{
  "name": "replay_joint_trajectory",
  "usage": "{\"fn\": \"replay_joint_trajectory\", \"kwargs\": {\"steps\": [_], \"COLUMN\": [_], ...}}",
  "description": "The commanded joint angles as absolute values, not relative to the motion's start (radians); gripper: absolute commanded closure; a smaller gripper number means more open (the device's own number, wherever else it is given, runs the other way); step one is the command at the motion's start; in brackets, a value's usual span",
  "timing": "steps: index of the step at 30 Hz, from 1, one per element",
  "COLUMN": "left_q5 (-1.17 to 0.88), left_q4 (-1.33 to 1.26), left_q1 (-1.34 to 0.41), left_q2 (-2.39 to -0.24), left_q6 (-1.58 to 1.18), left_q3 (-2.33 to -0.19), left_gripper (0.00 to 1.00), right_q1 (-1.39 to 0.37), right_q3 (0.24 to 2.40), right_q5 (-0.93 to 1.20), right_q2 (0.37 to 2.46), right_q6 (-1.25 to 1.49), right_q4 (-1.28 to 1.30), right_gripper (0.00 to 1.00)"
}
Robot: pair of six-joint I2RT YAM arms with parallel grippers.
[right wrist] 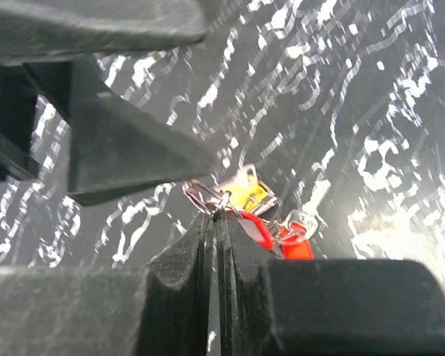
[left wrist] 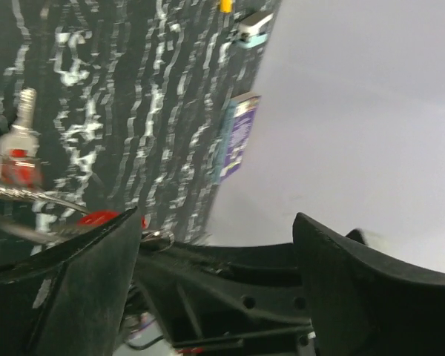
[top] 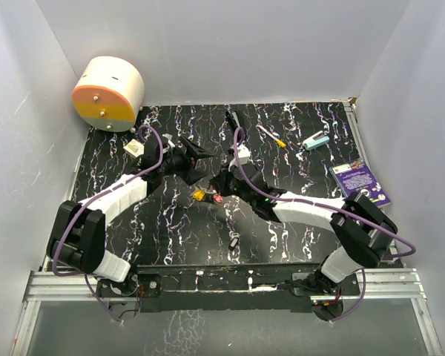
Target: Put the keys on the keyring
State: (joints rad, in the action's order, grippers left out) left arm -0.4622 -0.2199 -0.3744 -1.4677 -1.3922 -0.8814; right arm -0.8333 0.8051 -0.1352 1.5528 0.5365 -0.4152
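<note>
What looks like a black key (top: 233, 241) lies loose on the counter (top: 282, 248). Beyond it, the keyring (right wrist: 200, 196) is pinched in the fully closed right tool (right wrist: 217, 222), and a yellow key (right wrist: 250, 194) and a red key (right wrist: 261, 228) are seemingly threaded on it. Farther off, the left tool (top: 198, 159) is spread wide and empty. Threading is judged part-done, so the keyring should be let go next.

Table (top: 170, 237): black, white marbled streaks.
Keys (top: 208, 196): yellow, red, pink heads.
Keyring (right wrist: 204, 199): silver.
Drum (top: 108, 93): cream side, orange and yellow face.
Booklet (top: 360, 182): purple.
</note>
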Motion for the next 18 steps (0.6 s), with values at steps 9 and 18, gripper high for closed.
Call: {"fn": "replay_joint_trajectory", "kwargs": {"steps": [9,18], "left_q5": [-0.311,-0.247], "left_q4": [0.037,0.032], "left_q1": [-0.257,-0.189], "left_q2": [-1.47,-1.415], "left_q6": [-0.598,-0.473], "left_q3": [-1.075,-1.065], "left_gripper": [0.13,0.1], "right_q1": [-0.568,-0.541], "right_q3": [0.887,0.888], "right_q5": [0.005,-0.092], "right_q2": [1.499,1.479], "right_q6": [0.501,0.422], "right_q4": [-0.002,0.039], "right_gripper": [0.92,0.26]}}
